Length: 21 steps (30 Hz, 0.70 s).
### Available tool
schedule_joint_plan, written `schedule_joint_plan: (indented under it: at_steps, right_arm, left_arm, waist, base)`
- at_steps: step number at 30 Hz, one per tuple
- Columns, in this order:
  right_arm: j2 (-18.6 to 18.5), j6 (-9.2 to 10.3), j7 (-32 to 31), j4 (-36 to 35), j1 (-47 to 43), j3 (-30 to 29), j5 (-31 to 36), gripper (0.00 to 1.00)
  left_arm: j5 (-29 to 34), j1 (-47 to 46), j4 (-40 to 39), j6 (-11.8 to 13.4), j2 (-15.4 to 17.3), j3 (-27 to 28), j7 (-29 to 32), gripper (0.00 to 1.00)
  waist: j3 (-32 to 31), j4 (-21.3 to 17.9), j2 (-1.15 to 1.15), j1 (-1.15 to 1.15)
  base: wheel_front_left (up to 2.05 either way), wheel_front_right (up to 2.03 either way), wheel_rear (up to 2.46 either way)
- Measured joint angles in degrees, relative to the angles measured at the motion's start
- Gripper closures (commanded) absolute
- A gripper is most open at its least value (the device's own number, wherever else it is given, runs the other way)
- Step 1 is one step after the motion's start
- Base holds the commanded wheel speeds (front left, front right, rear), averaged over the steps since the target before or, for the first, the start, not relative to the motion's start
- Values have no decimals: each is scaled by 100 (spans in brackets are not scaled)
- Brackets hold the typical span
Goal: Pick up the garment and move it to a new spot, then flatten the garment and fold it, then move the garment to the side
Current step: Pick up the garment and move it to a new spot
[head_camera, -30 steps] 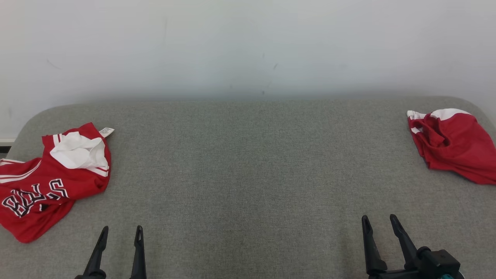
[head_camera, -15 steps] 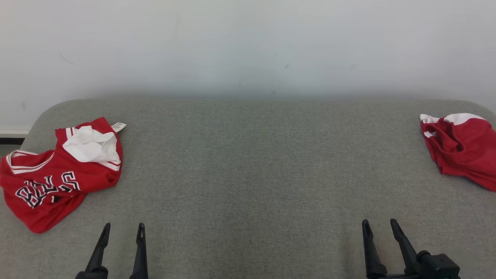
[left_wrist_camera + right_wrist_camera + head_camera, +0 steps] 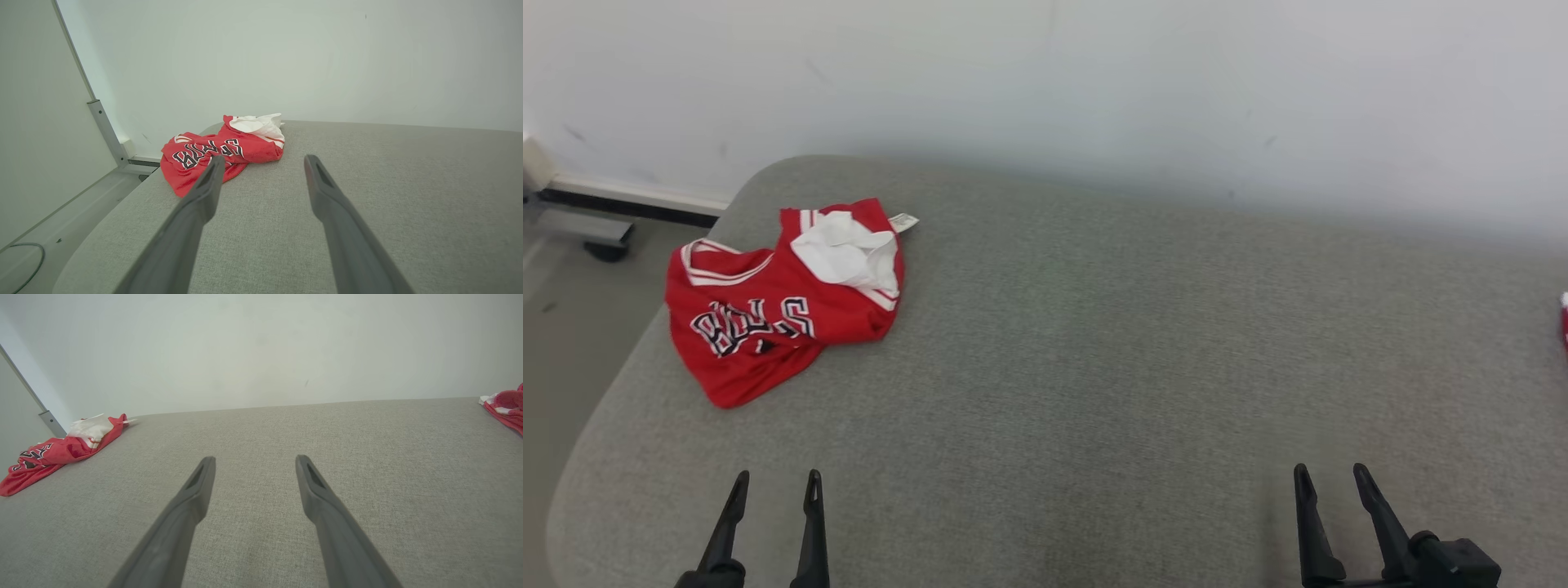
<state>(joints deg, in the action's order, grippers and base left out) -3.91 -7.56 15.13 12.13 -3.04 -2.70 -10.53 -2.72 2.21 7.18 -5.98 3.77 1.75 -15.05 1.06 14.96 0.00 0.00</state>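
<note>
The grey table (image 3: 1094, 343) spread wide beneath both arms. Near its far left corner lay the red jersey (image 3: 768, 327), crumpled, its long axis slanting from the near left edge up toward the wall, with white lining bunched at the far end. A second red garment (image 3: 504, 406) sat at the far right edge. The left claw (image 3: 778, 475) stood open and empty, almost straight in front of the jersey and well short of it. The right claw (image 3: 1330, 469), likewise open and empty, was much farther off, so the reach likely fell to the left arm
</note>
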Motion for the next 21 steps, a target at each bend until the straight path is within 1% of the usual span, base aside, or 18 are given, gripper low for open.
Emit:
schedule_joint_plan:
  at_steps: [8,13,17,21]
  right_arm:
    - [-5,0,0,10,-4,-5,5,0]
    - [-9,0,0,21,-16,3,5,0]
    - [-31,0,0,41,-7,86,8,0]
    - [-89,0,0,71,75,160,11,0]
  left_arm:
    - [-42,-2,68,-4,24,99,0,0]
    - [-62,38,62,2,25,182,0,0]
    - [-82,113,19,24,32,310,0,0]
    - [-92,130,-60,51,24,383,0,0]
  waist:
    - [63,755,1,0]
    - [71,1158,1,0]
    - [77,1388,1,0]
    - [140,1477,1,0]
  base:
    - [0,0,0]
    - [0,0,0]
    - [0,0,0]
    - [0,0,0]
